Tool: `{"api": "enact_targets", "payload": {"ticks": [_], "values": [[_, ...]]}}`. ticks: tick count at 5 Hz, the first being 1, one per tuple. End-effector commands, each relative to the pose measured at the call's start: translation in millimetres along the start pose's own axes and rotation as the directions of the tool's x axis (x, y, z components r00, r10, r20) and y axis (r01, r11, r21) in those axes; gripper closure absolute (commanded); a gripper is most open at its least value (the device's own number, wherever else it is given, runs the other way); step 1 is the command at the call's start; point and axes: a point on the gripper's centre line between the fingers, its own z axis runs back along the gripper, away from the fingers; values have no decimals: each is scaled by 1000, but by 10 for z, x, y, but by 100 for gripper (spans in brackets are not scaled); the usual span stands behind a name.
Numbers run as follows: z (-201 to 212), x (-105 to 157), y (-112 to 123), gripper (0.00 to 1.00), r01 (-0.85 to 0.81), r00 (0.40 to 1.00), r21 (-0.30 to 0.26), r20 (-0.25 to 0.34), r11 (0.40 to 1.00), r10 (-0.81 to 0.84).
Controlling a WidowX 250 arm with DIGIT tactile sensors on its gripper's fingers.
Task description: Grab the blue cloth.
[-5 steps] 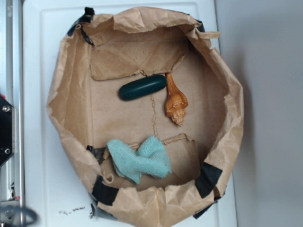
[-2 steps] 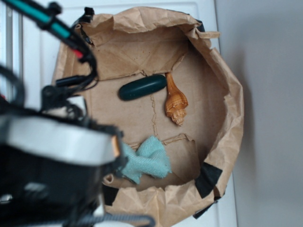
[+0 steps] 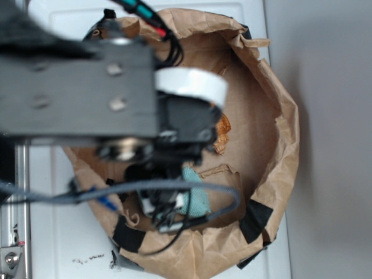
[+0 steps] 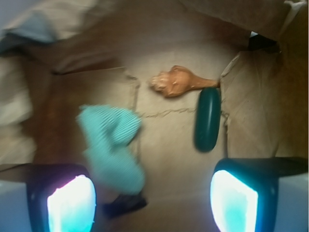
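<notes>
Teal-blue cloth [image 4: 110, 145] on brown paper, ahead of open end effector [image 4: 152, 200], nearer left finger [image 4: 67, 200]

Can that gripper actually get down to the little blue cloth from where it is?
Probably yes. The gripper is open above the blue cloth, which lies uncovered, though nearer one finger than centred.

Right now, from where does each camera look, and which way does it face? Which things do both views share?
Exterior: sits overhead, looking straight down into the brown paper bin; the robot's arm covers much of it.
Wrist: rides on the arm, looking down and forward past the open claw at the bin floor; both fingers show.
Shared: the blue cloth and the orange shell; the dark green oval shows only in the wrist view.
</notes>
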Motion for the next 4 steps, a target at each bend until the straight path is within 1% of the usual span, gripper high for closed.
{"api": "enact_targets", "payload": {"ticks": [1,2,3,4], "values": [[167,114,39,0,-8,998,-10,68,1000,9],[167,114,39,0,-8,998,-10,68,1000,9],[-146,289,59,0,-6,998,9,55,1000,5],[-532,374,78,0,17,995,57,101,998,-23]]}}
